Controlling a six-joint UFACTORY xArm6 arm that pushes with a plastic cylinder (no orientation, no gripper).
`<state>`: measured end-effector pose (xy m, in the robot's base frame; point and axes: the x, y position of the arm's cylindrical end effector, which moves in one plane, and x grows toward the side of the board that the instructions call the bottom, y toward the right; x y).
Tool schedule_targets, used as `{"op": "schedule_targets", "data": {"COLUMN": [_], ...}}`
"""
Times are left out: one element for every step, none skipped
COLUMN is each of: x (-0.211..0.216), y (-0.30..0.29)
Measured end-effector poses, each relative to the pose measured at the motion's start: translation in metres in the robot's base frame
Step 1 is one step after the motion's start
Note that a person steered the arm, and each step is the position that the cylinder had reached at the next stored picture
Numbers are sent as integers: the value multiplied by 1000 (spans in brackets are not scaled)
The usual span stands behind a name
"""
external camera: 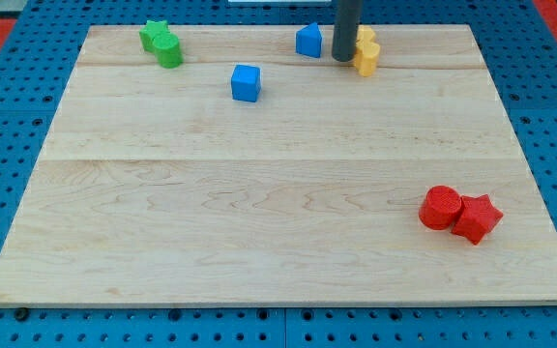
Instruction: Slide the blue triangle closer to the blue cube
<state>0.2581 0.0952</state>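
Note:
The blue triangle (308,41) sits near the view's top, a little right of centre, on the wooden board. The blue cube (246,82) lies below and to its left, a short gap away. My tip (343,58) stands just right of the blue triangle, between it and the yellow blocks, right up against the yellow blocks, with a clear gap to the triangle.
Two yellow blocks (366,51) sit right of my tip, touching each other. A green star (155,34) and a green cylinder (169,50) are at the top left. A red cylinder (441,207) and a red star (478,217) lie at the lower right. The board's top edge (211,26) is close.

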Motion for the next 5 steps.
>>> {"op": "schedule_targets", "data": {"x": [-21,-36,-55,-65,-40], "y": [-1,-30,-41,-47,-54]}}
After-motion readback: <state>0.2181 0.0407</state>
